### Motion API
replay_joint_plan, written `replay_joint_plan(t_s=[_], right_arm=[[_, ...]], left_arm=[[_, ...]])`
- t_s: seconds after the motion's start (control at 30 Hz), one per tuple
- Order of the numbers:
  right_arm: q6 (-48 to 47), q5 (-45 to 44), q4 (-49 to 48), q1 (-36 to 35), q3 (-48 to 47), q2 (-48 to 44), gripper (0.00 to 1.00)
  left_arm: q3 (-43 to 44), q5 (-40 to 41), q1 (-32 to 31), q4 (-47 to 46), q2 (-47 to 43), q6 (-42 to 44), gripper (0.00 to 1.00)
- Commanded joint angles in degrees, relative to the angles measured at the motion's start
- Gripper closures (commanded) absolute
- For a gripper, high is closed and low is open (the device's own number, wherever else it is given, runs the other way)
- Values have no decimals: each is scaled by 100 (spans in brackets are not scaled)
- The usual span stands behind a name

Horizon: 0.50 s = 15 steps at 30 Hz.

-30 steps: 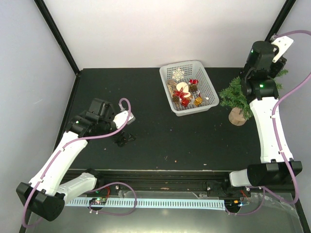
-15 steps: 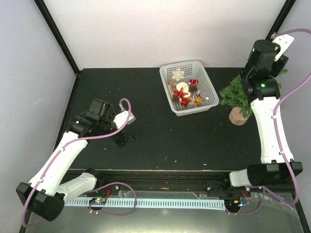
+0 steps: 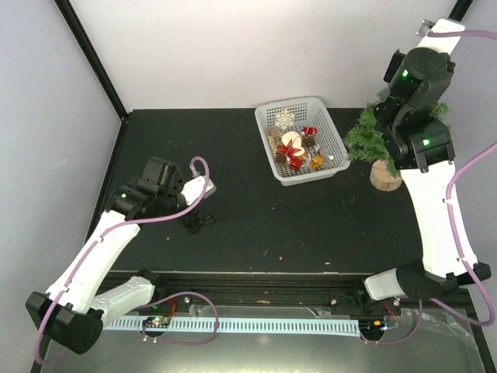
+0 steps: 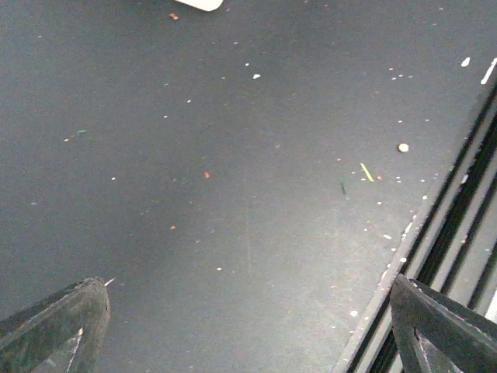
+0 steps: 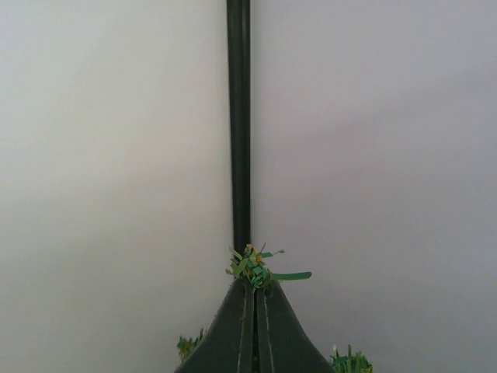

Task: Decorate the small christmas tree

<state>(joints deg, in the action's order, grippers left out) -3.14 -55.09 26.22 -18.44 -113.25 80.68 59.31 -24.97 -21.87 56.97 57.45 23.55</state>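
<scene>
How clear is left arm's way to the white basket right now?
Probably clear: the left gripper is open and empty, only bare table lies between it and the white basket, and the right gripper is aside, shut on the small christmas tree.

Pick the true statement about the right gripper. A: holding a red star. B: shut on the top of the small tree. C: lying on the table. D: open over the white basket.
B: in the right wrist view the right gripper has its fingers together, with green needles of the small christmas tree pinched at their tip.
</scene>
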Motion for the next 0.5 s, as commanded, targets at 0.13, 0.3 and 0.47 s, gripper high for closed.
replay_joint_plan(t_s=[0.13,0.3,0.47], right_arm=[[-181,10,693,-1020,-1629,494,99],[-284,-145,1028,-1939,-2242,765,99],[-254,-233,1021,-2830,-2337,881,99]], left_arm=[[424,893,166,-302,29,9,1],[765,531,1038,-153,482,-241,1],[1263,-599,2618,242,1197,-367,1]])
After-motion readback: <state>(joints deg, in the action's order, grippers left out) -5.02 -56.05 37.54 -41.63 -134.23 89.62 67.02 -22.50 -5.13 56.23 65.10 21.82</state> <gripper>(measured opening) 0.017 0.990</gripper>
